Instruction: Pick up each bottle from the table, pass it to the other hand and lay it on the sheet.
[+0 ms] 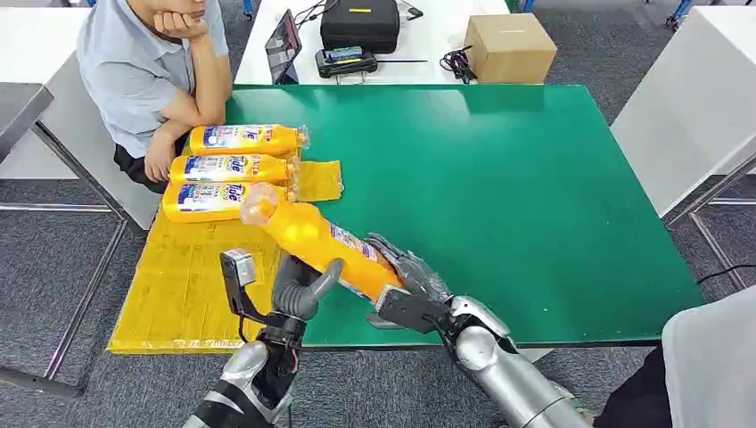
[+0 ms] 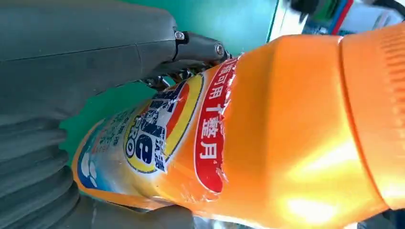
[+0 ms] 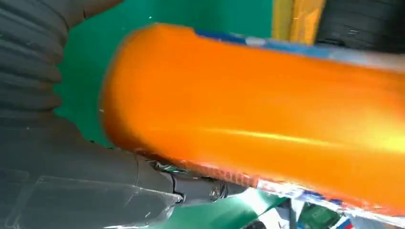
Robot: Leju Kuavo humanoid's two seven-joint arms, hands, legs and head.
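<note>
An orange bottle [image 1: 312, 236] hangs tilted over the table's near edge, cap end up and toward the yellow sheet [image 1: 178, 285]. My right hand [image 1: 412, 283] is open against its base. My left hand [image 1: 301, 287] is under its middle, thumb up against the near side. In the left wrist view the labelled bottle [image 2: 267, 138] lies in the left hand [image 2: 71, 95], with the thumb [image 2: 196, 47] on one side and a finger at the other. Seen from the right wrist, the bottle [image 3: 258, 109] rests on the right hand's fingers. Three more bottles [image 1: 234, 168] lie side by side on the sheet's far end.
The green table [image 1: 517, 178] stretches to the right. A person [image 1: 147, 71] sits at the far left corner, an arm near the laid bottles. A cardboard box [image 1: 510, 46], a black case [image 1: 359, 22] and a tablet [image 1: 283, 45] stand on the white table behind.
</note>
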